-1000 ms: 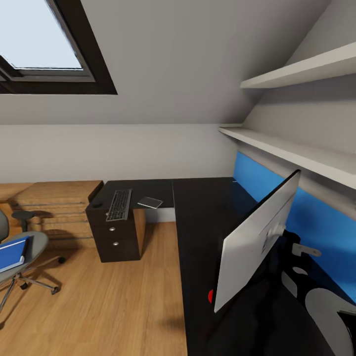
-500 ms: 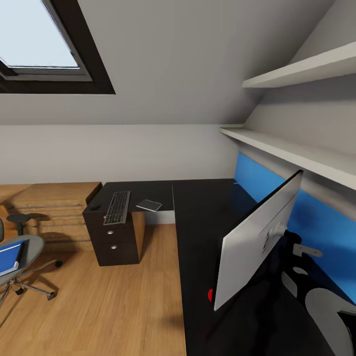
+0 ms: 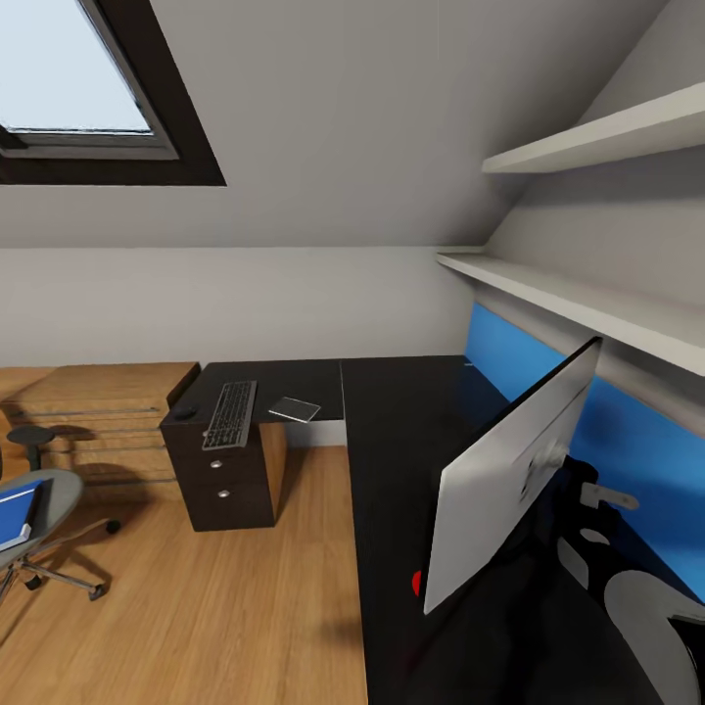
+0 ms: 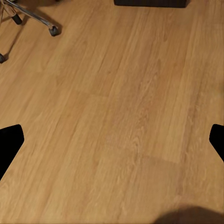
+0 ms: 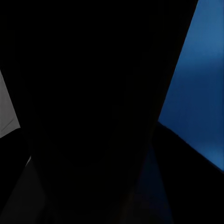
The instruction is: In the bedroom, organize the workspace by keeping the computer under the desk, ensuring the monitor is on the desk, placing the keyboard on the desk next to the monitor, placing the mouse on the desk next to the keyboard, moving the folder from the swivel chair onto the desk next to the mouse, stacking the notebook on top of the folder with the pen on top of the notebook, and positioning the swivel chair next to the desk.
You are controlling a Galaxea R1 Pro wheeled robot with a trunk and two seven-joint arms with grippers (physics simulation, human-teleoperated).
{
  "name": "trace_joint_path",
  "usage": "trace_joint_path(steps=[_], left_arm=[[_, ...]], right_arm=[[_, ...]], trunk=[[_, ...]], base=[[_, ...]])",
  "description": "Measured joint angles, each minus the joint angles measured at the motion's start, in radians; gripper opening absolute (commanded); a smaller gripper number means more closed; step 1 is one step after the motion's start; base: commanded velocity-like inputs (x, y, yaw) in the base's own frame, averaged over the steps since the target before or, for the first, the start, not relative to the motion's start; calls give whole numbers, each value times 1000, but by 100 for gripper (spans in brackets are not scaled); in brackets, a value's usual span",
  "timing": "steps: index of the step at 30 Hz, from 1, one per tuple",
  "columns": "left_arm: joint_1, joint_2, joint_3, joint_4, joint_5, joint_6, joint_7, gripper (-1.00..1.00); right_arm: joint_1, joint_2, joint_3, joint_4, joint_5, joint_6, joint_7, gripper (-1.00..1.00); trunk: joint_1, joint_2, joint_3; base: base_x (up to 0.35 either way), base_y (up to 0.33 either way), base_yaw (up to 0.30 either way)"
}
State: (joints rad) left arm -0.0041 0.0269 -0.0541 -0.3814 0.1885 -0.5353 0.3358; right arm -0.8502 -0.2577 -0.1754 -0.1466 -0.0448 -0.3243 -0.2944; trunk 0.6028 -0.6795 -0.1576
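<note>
The left gripper point(image 4: 112, 140) hangs wide open over the wood floor point(image 4: 121, 102), holding nothing. The right gripper's state I cannot tell; its camera is dark. The monitor point(image 3: 509, 480), white back showing, leans above the black desk point(image 3: 401, 411). The keyboard point(image 3: 230, 413), mouse point(image 3: 183, 413) and notebook point(image 3: 295, 408) lie on the desk's far wing. The folder point(image 3: 18, 514) lies on the swivel chair point(image 3: 49, 509).
</note>
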Motion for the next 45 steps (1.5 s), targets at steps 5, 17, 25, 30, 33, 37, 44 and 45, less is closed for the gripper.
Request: trace_joint_path(steps=[5,17,25,30,33,37,44,45], left_arm=[[0,0,0,0,0,0,0,100],[0,0,0,0,0,0,0,100],[0,0,0,0,0,0,0,100],[0,0,0,0,0,0,0,100],[0,0,0,0,0,1,0,100],[0,0,0,0,1,1,0,100],[0,0,0,0,1,2,0,100],[0,0,0,0,1,2,0,100]], right_arm=[[0,0,0,0,0,0,0,-100],[1,0,45,38,-8,-7,-14,100],[1,0,45,38,-8,-7,-14,100],[1,0,45,38,-8,-7,-13,100],[1,0,45,38,-8,-7,-13,100],[1,0,46,38,-8,-7,-13,100],[1,1,45,39,-8,-7,-13,100],[1,1,45,40,-8,-7,-13,100]], trunk=[[0,0,0],[0,1,0],[0,1,0],[0,1,0],[1,1,0],[1,1,0],[1,1,0],[1,1,0]], base=[[0,0,0],[0,0,0],[0,0,0],[-6,0,0],[-144,0,0],[-282,0,0],[-328,0,0],[-334,0,0]])
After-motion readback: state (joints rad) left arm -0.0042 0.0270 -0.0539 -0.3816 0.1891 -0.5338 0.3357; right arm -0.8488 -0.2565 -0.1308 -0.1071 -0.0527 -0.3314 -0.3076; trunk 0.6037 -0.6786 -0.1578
